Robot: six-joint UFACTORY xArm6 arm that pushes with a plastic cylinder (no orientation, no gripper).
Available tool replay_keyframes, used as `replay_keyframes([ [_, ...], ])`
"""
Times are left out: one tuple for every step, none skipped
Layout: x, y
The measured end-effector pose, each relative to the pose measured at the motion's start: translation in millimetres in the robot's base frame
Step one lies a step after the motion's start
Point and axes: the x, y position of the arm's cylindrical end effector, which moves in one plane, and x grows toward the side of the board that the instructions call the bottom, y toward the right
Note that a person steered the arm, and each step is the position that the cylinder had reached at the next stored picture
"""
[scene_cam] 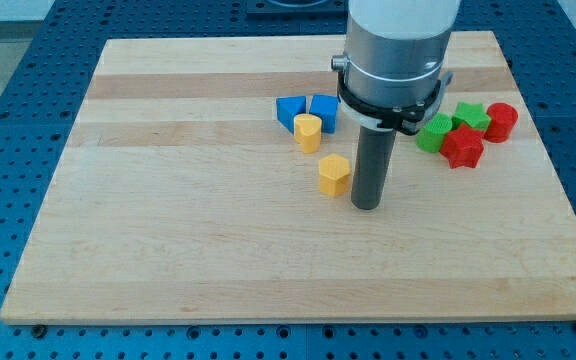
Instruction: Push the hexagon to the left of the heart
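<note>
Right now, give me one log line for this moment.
my tip: just right of yellow hexagon | yellow heart: up-left of hexagon | hexagon not yet left of heart

We are seeing my tip [366, 206] standing on the table [168, 220] just to the view's right of the yellow hexagon [335, 174], nearly touching it. Toward the view's top, the yellow heart [308, 132] is sitting against two blue blocks [306, 110], blocking that way. At the view's right, two green blocks [452, 124] and two red blocks [480, 134] are crowding together. The table's left half and the strip along the view's bottom are lying open for passage.
</note>
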Motion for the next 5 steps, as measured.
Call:
replay_keyframes([
  [-4.0, 0.0],
  [-6.3, -3.2],
  [-9.8, -12.5],
  [-14.3, -27.3],
  [-15.8, -40.0],
])
